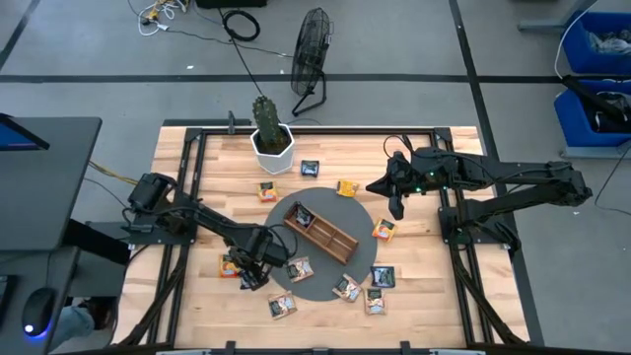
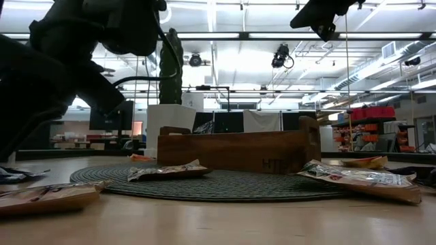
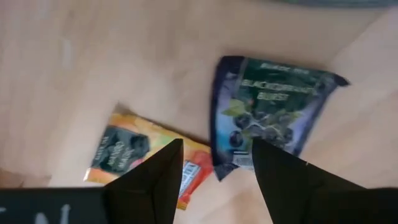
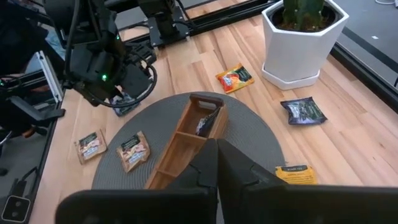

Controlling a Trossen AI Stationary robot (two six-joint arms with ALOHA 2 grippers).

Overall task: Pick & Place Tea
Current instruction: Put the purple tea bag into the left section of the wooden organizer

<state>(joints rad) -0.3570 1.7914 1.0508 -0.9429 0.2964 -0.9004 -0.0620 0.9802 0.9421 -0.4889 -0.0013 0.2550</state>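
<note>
Below, dark blue blackcurrant tea packet (image 3: 270, 106) lying flat, left gripper (image 3: 214, 163) jaws open, empty

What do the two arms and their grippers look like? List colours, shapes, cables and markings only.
Both arms are dark, nearly black, built of slim jointed segments. The left arm ends in a bulky black wrist block; its left gripper has two flat, black, wedge-shaped fingers. The right arm carries a thin black cable looping above its wrist, where a small green light glows. The right gripper is matte black. No markings show.
</note>
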